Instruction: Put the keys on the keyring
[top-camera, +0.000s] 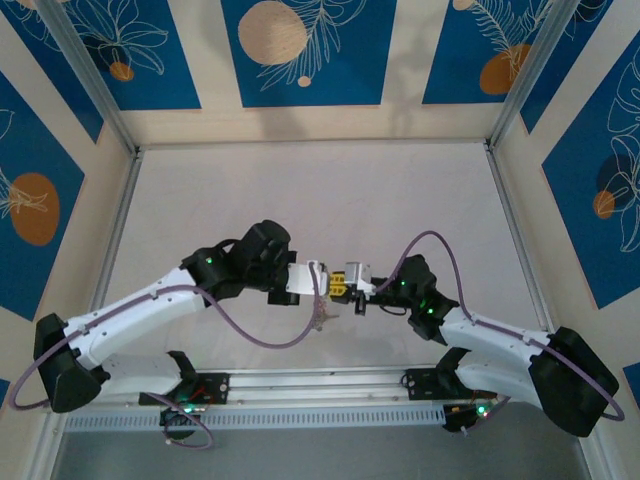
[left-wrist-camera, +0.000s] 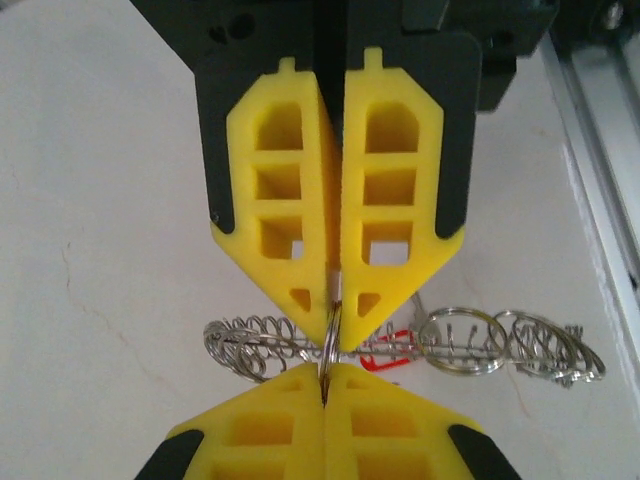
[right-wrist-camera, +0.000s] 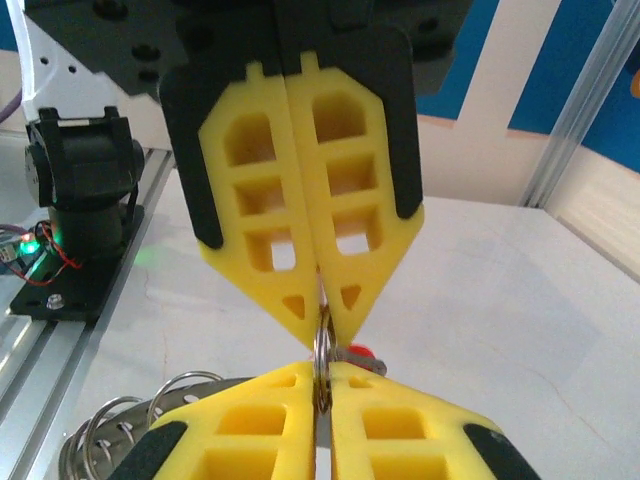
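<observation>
Both grippers meet tip to tip well above the middle of the table, left gripper (top-camera: 329, 285) against right gripper (top-camera: 349, 284). A thin silvery keyring (left-wrist-camera: 331, 335) stands edge-on between them. The left gripper (left-wrist-camera: 325, 378) is shut on its near rim, and the right gripper (left-wrist-camera: 337, 298) is slightly open around the far rim. From the right wrist, the right gripper (right-wrist-camera: 320, 374) is slightly open around the keyring (right-wrist-camera: 322, 338), opposite the left gripper (right-wrist-camera: 322, 298). A red-headed key (right-wrist-camera: 358, 353) with a silvery shaft sits just behind the ring. A red-rimmed key (left-wrist-camera: 396, 351) hangs between the grippers.
A coiled wire piece (left-wrist-camera: 250, 345) strung with larger silvery rings (left-wrist-camera: 460, 340) hangs above the white table (top-camera: 300, 190) under the grippers. Aluminium rails (top-camera: 300, 385) and the arm bases run along the near edge. Purple cables (top-camera: 250, 335) loop beside the arms.
</observation>
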